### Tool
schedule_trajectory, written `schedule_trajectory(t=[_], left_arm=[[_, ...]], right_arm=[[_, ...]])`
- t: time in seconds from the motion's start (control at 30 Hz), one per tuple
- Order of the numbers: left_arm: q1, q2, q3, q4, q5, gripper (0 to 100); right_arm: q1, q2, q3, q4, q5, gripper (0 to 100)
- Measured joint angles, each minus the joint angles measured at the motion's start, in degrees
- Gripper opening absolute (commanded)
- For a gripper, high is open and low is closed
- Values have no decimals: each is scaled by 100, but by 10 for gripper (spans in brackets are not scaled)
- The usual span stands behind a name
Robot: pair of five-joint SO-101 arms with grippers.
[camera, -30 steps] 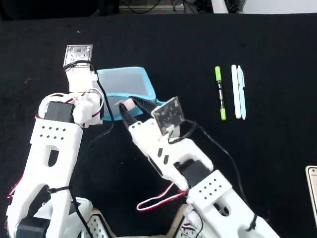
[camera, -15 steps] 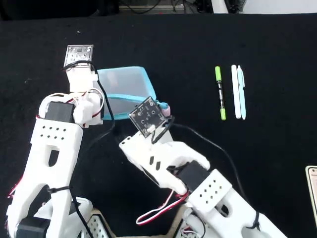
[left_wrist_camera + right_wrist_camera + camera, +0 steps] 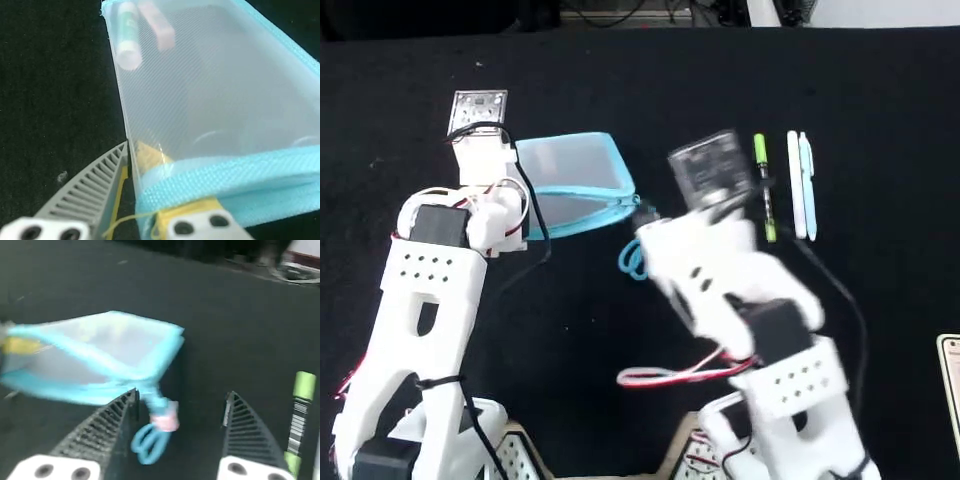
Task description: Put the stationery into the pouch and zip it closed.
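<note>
The left gripper (image 3: pixel 131 150) pinches the pouch (image 3: pixel 210 90) at one end of its blue zip band, one finger on each side of the mesh. Through the clear mesh, a white tube (image 3: pixel 126 35) with a green label and a pink eraser (image 3: pixel 157 25) lie side by side at the far end.

The right gripper (image 3: pixel 182 395) is spread and holds nothing. It hangs over the black worktop (image 3: pixel 620 80), just beside the pouch's (image 3: pixel 100 350) zip end. A pink pull (image 3: pixel 165 421) and a blue loop (image 3: pixel 147 440) trail from that corner, close to one finger.

From above, the pouch (image 3: pixel 570 170) lies flat between the two arms, with the loop (image 3: pixel 632 260) on the worktop below its corner. A green pen (image 3: pixel 763 188), a white pen (image 3: pixel 794 185) and a blue pen (image 3: pixel 807 187) lie in a row on the worktop, well apart from the pouch; the white and blue pens touch.
</note>
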Motion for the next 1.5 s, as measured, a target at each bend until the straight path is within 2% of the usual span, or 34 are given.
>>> schedule_trajectory(t=[0.2,0.33,0.53,1.17,1.5], left_arm=[[0,0,0,0,0,30],[0,0,0,0,0,30],[0,0,0,0,0,30],[0,0,0,0,0,30],[0,0,0,0,0,30]], right_arm=[[1398,220,-88,114,0,251],[2084,1301,-105,114,0,251],[2725,3138,-888,114,0,251],[2778,8334,-5785,149,18,251],[2585,10681,-8044,149,1020,251]])
